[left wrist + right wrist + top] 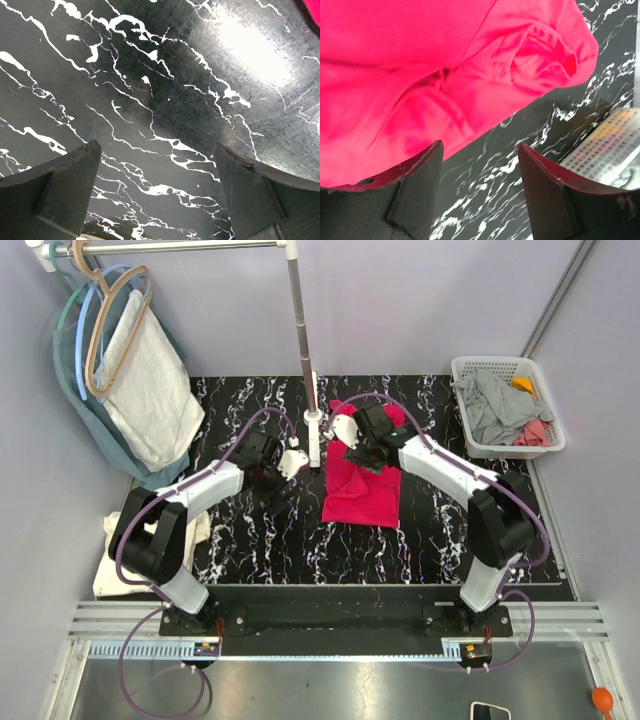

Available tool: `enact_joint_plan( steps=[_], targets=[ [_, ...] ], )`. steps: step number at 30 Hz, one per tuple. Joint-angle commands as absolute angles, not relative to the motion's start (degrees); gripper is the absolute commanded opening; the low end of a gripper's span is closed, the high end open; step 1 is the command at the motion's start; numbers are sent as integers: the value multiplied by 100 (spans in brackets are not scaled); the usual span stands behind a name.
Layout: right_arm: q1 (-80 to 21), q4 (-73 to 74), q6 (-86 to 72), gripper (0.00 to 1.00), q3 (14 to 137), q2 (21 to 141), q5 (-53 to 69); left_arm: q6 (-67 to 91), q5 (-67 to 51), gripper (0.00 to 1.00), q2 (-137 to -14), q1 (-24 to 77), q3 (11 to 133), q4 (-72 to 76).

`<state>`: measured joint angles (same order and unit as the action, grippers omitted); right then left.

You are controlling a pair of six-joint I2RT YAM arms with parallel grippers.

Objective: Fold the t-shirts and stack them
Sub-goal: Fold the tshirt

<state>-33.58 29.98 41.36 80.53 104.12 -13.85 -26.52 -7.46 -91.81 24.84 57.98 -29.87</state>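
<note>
Folding red t-shirt (362, 490), mid-step.
R gripper (480, 150) part-open, L gripper (157, 150) wide open, nothing held; edge grasp needed next, prob.

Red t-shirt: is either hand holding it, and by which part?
Neither. The right hand and left hand are open and empty; the red t-shirt lies on the table.

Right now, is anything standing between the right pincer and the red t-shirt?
Nothing visible does. The right pincer hangs open close over the right side of the red t-shirt, with no object between them.
</note>
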Motion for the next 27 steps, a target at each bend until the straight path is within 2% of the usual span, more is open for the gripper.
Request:
enact_joint_plan(
  steps=[1,10,27],
  targets=[
    [-3349,3568,3674,69,7736,9616,-889,-2672,-668,99,-8974,2470,5792,-2777],
    [-3436,3665,3322,72,7198,9387,-290,-2628,-729,99,-8991,2461,5906,-2795],
    [-3507,3278,3208,75,7294,10002,-18,-2663,-721,99,-8982,2461,5924,-2821]
  ],
)
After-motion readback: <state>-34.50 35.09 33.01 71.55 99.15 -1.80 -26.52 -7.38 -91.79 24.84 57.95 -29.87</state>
